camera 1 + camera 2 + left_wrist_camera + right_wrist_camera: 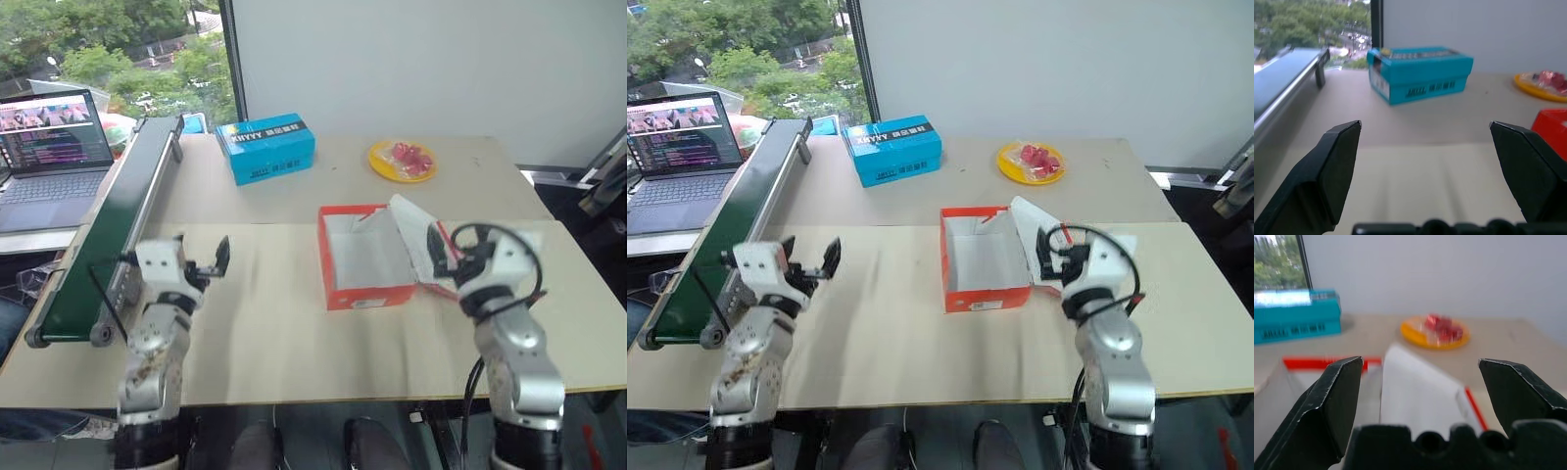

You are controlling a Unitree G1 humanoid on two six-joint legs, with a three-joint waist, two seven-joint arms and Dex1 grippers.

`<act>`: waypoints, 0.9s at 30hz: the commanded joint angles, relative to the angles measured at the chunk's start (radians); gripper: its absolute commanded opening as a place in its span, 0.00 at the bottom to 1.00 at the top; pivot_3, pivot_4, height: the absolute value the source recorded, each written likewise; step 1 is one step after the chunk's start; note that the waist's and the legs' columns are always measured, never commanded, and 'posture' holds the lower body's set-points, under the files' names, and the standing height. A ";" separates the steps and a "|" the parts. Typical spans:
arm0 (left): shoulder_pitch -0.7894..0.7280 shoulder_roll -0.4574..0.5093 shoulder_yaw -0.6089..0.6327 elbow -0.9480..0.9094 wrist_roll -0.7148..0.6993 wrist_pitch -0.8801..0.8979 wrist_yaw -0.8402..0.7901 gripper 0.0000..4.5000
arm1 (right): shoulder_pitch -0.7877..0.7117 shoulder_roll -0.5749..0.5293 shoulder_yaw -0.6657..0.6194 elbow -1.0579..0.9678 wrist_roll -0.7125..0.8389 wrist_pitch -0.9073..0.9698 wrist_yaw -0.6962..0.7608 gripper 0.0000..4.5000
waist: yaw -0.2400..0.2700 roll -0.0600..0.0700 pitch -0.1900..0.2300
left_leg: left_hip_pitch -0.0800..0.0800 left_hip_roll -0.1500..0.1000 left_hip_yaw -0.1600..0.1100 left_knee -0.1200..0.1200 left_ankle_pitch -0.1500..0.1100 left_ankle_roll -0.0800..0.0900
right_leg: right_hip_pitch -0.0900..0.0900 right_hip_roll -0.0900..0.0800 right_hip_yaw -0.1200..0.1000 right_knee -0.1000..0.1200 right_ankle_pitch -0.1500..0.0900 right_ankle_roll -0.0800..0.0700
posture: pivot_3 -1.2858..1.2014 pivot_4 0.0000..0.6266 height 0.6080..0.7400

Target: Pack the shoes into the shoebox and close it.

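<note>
Fingers: both pairs stand wide apart and hold nothing; the left gripper (211, 262) hangs over bare desk near the left edge, the right gripper (1058, 257) just over the box's flopped lid.
Left fingers up close: two black wedges (1332, 166), far apart, bare desk between them.
Right fingers up close: the same wide spread (1332, 401), the white lid panel between them.
Shoebox: red-orange, white inside, lies open on the desk (274, 323) right of middle (367, 294); its lid (1027, 223) hangs off the right-hand side, leaning outward, right by the right gripper.
Shoebox contents: nothing; the white floor is bare.
Shoes: none can be seen on the desk or in the box, so I cannot say where they lie.
Handling, box: thin card, probably light and easy to shove about or crease; best taken by the lid's free edge and swung over, with the other gripper steadying a red wall.
Handling, shoes: by guess light and soft-sided with loose laces; a pinch across the heel or the opening's rim should hold better than the laces.
Blue carton: closed, at the far side of the desk towards the left (265, 147); contents hidden.
Yellow plate: far side, right of the carton (384, 166), with small red wrapped pieces (411, 157).
Beyond the left edge: a green conveyor (108, 225) and an open laptop (49, 157).
</note>
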 commanded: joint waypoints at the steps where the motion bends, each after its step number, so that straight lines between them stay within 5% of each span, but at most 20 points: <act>1: -0.095 0.088 -0.022 0.002 0.011 0.057 -0.061 1.00 | -0.113 -0.061 0.042 0.040 0.051 0.120 0.085 0.99 | -0.002 0.000 0.000 | 0.000 0.000 0.000 0.000 0.000 0.000 | 0.000 0.000 0.000 0.001 0.000 0.000 | 0.52 0.24 1.00; 5: -0.161 0.202 -0.073 0.026 0.019 0.149 -0.152 1.00 | -0.196 -0.159 0.141 0.116 0.084 0.156 0.281 0.99 | -0.001 0.000 0.000 | 0.000 0.000 0.000 0.001 0.000 0.000 | 0.001 0.000 -0.001 0.000 0.000 0.000 | 0.52 0.24 1.00; 10: -0.197 0.179 -0.081 0.081 0.047 0.160 -0.108 1.00 | -0.314 -0.159 0.228 0.272 0.076 0.078 0.425 0.99 | 0.000 0.000 0.001 | -0.002 -0.001 0.000 0.001 0.000 0.000 | 0.000 -0.001 -0.001 -0.001 0.000 0.000 | 0.52 0.24 1.00; 17: -0.163 0.124 -0.054 -0.009 0.051 0.253 -0.021 1.00 | -0.477 -0.097 0.253 0.546 0.030 -0.067 0.480 0.99 | 0.001 0.000 0.001 | -0.004 0.000 0.000 0.001 0.000 0.000 | -0.002 -0.001 -0.001 0.000 0.001 0.001 | 0.52 0.24 1.00; 27: -0.137 0.077 0.095 -0.075 0.017 0.323 0.110 1.00 | -0.529 -0.051 0.249 0.689 0.014 -0.147 0.498 0.99 | 0.002 0.000 0.001 | -0.004 0.000 0.000 0.001 0.000 0.000 | -0.002 -0.003 -0.001 0.000 0.002 0.002 | 0.52 0.24 1.00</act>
